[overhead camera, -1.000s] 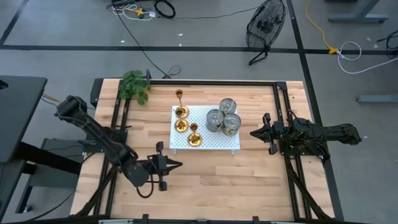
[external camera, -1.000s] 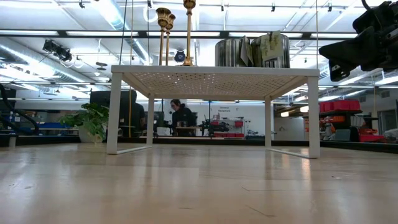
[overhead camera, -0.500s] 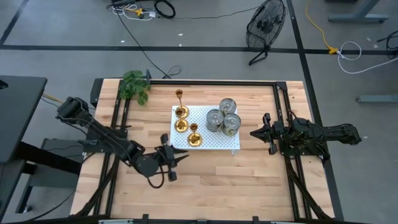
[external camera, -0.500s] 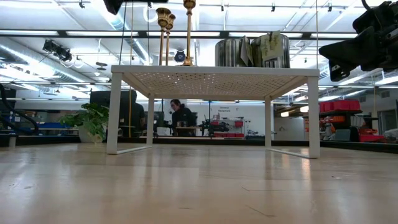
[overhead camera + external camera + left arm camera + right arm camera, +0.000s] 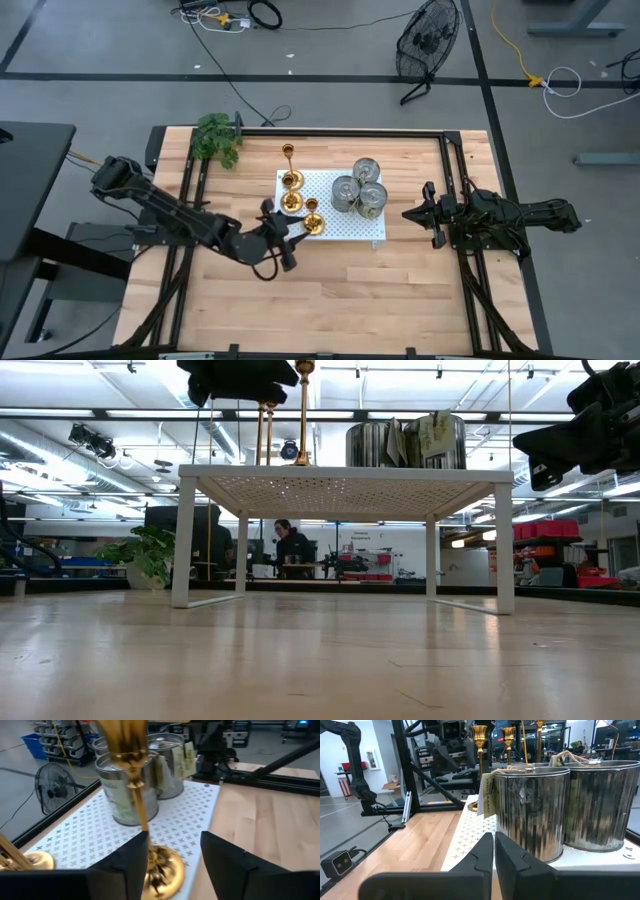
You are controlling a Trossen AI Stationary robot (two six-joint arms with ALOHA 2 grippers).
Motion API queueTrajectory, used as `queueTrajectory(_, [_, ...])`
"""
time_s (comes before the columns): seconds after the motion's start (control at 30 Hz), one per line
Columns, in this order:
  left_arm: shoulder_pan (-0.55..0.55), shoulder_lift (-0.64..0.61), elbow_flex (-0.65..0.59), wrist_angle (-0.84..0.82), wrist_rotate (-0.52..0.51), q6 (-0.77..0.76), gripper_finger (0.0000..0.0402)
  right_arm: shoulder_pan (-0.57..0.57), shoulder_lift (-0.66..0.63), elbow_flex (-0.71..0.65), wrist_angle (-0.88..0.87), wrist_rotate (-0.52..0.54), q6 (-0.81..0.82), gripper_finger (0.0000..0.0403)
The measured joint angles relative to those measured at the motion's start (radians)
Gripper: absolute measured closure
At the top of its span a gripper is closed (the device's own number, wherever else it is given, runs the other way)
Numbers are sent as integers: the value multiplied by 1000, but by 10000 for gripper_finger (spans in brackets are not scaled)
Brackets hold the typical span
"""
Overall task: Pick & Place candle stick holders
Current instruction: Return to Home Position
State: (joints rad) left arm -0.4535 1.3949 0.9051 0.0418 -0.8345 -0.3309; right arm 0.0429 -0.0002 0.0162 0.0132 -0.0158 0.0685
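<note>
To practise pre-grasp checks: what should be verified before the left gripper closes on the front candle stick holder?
1. Left gripper open: ok, fingers spread.
2. Front candle stick holder lined up with the gap: not yet, its stem is in line with the left finger.
3. Stem far enough in between the fingers: cannot tell.
4. Holder upright on the white shelf: ok.
5. Metal tins apart from the left gripper: ok.
6. Right gripper shut, waiting beside the shelf: ok.
</note>
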Motion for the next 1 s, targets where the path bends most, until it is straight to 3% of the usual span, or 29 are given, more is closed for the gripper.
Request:
queueTrajectory(0.33, [47,0,0,0,1,0,180,0,0,0,0,0,0,382])
queueTrajectory(1.0, [154,0,-1,60,105,2,179,0,0,0,0,0,0,382])
